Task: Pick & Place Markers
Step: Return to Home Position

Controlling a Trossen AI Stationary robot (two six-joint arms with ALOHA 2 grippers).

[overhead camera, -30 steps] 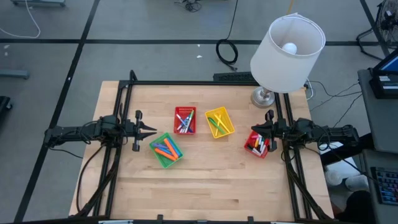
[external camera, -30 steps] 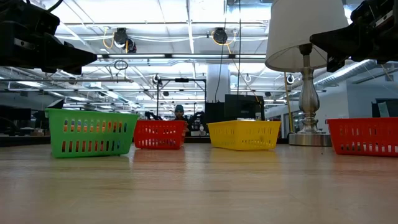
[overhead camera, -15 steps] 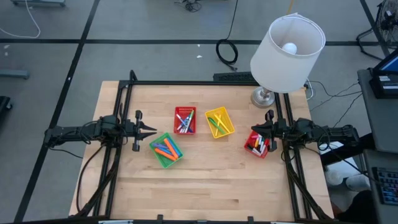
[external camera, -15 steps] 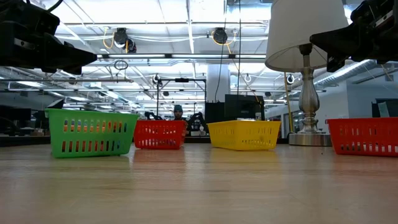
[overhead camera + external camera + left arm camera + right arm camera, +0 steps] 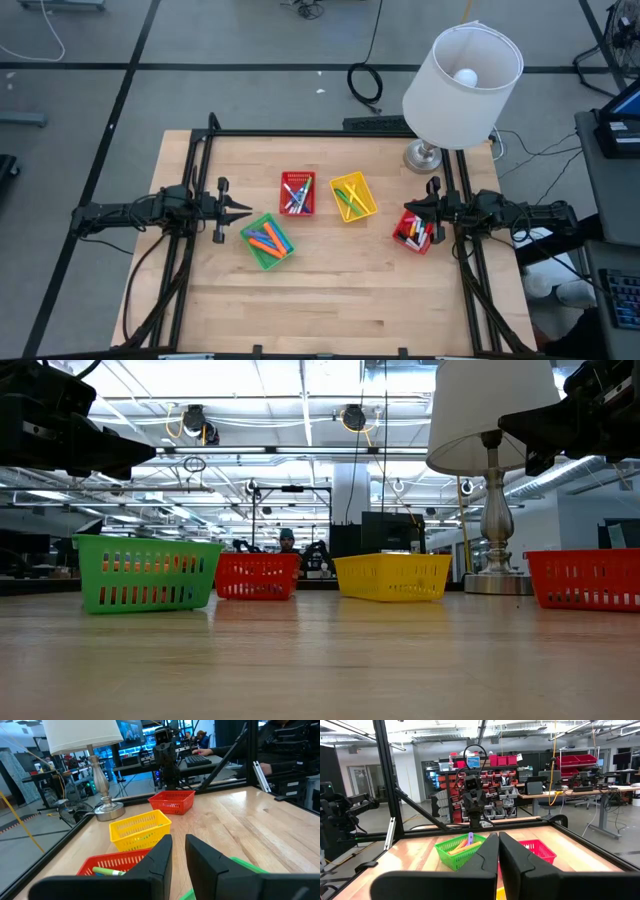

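Since nothing has moved in the last second, I judge the sort done: the short capped plastic markers (image 5: 268, 240) all lie in the small coloured mesh baskets (image 5: 148, 573) on the pale wooden counter (image 5: 330, 290), my left claw (image 5: 178, 840) barely apart, right claw (image 5: 498, 836) together, both empty.

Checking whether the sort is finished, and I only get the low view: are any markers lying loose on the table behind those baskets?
Observer: None in the high view. The markers all lie inside the mesh baskets.
Operator: What is in the green one?
Observer: The green basket holds mostly orange markers.
Operator: Where are the arms?
Observer: The left gripper hangs beside the green basket. The right gripper is over the rim of the right-hand red basket. Neither holds anything.
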